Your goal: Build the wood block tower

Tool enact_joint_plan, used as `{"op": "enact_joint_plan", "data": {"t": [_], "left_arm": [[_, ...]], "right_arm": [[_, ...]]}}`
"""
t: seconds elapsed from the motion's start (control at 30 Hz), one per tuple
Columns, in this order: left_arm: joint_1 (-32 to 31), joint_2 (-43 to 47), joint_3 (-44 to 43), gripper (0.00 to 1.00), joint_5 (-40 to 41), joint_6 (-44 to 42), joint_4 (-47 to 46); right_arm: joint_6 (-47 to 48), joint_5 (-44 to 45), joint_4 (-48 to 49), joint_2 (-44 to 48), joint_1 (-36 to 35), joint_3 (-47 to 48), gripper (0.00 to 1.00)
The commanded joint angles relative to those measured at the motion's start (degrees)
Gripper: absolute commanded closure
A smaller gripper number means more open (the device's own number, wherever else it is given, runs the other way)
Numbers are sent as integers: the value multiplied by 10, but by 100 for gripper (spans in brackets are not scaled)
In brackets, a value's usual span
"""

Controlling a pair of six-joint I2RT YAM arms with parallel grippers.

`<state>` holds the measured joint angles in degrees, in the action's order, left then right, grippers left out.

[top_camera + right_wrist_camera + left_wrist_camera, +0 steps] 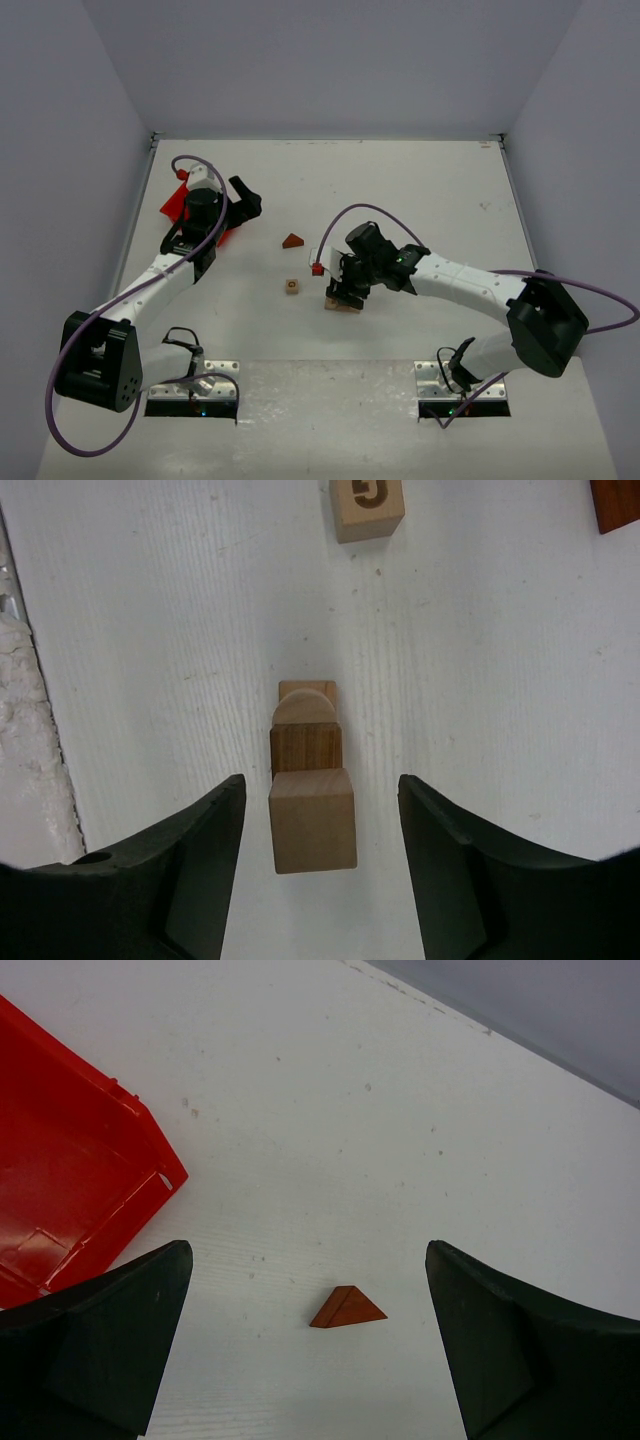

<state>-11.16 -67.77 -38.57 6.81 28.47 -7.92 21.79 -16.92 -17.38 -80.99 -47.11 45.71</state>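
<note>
The right claw (320, 805) stood spread on either side of the wood block tower (310, 780) near mid-counter (480, 680). A gap showed between each finger and the top cube (312, 818), so nothing was pinched. The step looked like letting go, which was best done by lifting straight up with no sideways nudge (the stack looked narrow and easily toppled). The left claw (308, 1260) hung spread wide beside the red bin, away from the roof piece (347, 1308), which lay loose on the counter, as did a lettered cube (366, 505). The red bin (60, 1160) showed nothing inside, in its visible part.
</note>
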Motion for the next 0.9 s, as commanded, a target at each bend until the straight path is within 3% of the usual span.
{"op": "enact_joint_plan", "data": {"t": [0.0,0.2,0.6,0.73,0.87], "left_arm": [[8,6,0,0,-7,-8,-27],[8,7,-9,0,-14,-10,-24],[8,57,-45,0,-30,-9,-8],[8,46,-71,0,-29,-10,24],[8,29,-103,0,22,-18,67]], "right_arm": [[-4,2,24,18,-4,7,36],[0,4,13,12,-4,37,2],[-24,-54,7,6,-4,171,1],[-29,-85,26,-38,-4,206,1],[20,-153,-3,-135,-5,285,1]]}}
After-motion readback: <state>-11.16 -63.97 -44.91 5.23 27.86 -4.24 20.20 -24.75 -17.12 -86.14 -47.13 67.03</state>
